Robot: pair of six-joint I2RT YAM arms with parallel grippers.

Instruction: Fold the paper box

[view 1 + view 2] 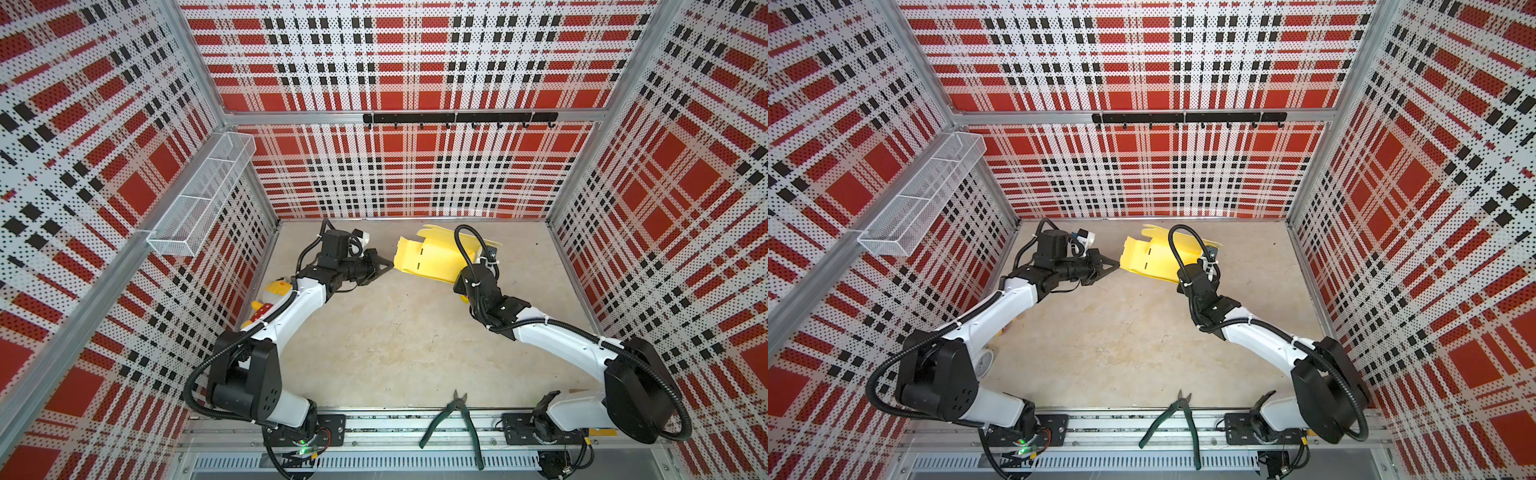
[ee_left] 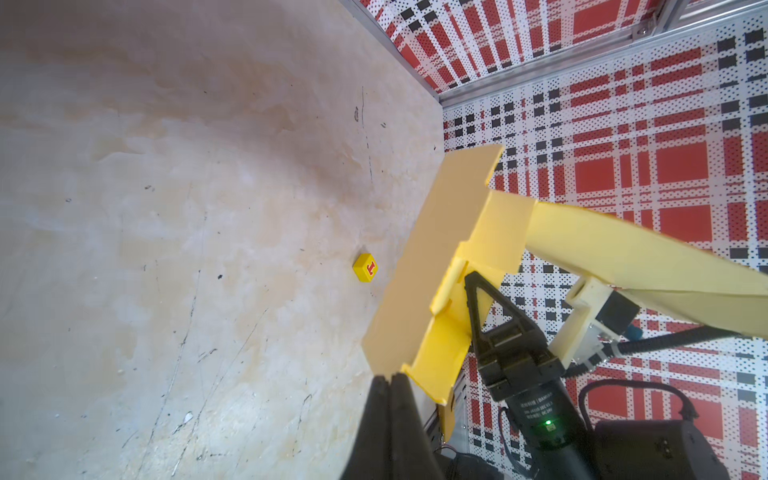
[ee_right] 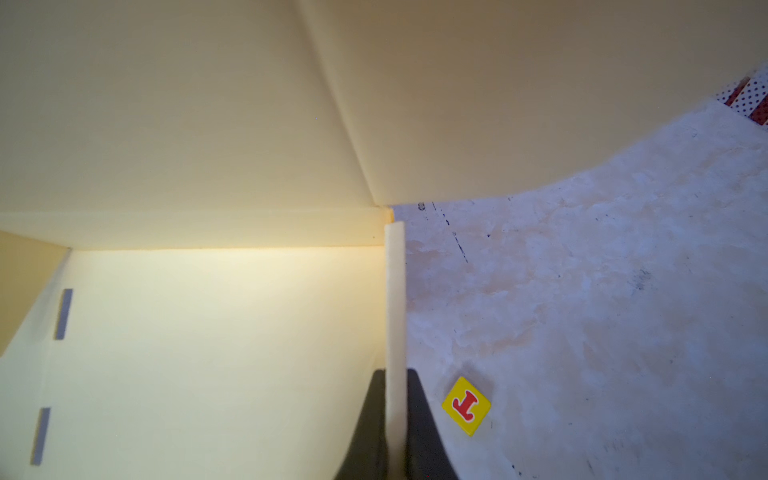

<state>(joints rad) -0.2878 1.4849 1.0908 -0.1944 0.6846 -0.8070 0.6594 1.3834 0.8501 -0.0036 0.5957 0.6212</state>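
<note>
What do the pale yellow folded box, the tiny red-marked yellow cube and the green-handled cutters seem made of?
The pale yellow paper box looks like thin matte cardboard: crisp creases, die-cut slots, light glowing through. The tiny red-marked yellow cube is probably moulded plastic: smooth faces, rounded edges. The green-handled cutters seem dark metal at the head, with plastic or rubber grips.

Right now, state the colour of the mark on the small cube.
Red, on the yellow cube; clearest in the right wrist view.
</note>
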